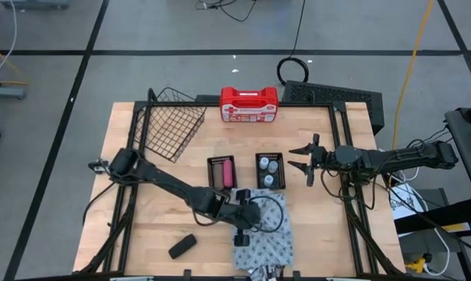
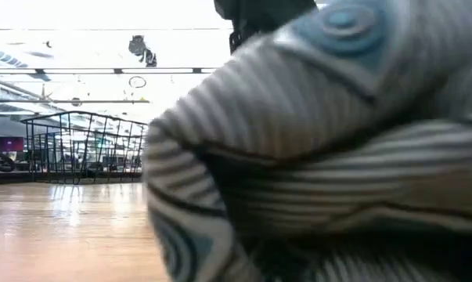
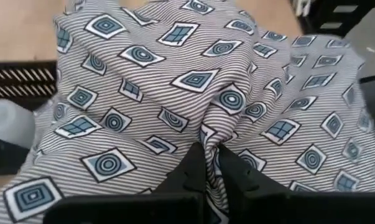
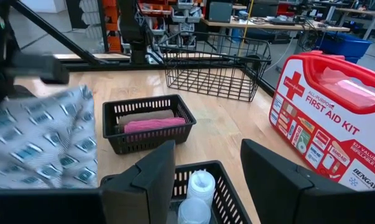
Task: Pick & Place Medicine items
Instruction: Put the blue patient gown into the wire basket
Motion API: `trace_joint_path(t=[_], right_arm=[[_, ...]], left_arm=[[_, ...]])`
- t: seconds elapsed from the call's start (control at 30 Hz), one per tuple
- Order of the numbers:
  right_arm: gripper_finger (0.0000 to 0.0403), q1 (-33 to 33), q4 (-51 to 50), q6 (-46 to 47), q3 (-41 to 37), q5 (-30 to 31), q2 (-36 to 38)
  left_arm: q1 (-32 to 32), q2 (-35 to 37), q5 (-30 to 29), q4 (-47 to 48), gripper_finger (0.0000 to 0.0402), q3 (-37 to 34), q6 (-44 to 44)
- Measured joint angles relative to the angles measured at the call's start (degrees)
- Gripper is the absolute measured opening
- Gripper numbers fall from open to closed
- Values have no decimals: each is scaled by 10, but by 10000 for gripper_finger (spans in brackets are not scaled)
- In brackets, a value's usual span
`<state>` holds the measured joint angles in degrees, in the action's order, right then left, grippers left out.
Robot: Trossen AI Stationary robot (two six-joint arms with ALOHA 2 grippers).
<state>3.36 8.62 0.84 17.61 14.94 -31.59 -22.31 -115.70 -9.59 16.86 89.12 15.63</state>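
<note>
Left gripper (image 3: 211, 163): raised over the worktop, jaws closed on a fold of patterned cloth (image 1: 263, 238). Right gripper (image 1: 304, 157): jaws open, hovering just beside the tray (image 4: 223, 186) of white bottles (image 1: 269, 166). Pink block (image 1: 228, 172) lies in the neighbouring tray (image 1: 220, 172); black block (image 1: 183, 247) lies loose near the front.

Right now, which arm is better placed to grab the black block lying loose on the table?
Probably neither is ideal. The left end effector is shut on the patterned cloth but nearer the black block; the right end effector is open, but farther.
</note>
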Motion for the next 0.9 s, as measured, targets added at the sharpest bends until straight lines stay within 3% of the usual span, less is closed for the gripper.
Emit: trace_joint_path(t=[0.23,0.4,0.7,0.9], right_arm=[[171,0,2,2,0,0,-3],[171,0,1,2,0,0,-3],[171,0,1,2,0,0,-3],[171,0,1,2,0,0,-3]], left_arm=[[0,-71,9,32,51,0,33],[6,-104,34,25,58,1,65],[12,-70,29,29,70,1,81],[5,-13,15,26,143,1,89]])
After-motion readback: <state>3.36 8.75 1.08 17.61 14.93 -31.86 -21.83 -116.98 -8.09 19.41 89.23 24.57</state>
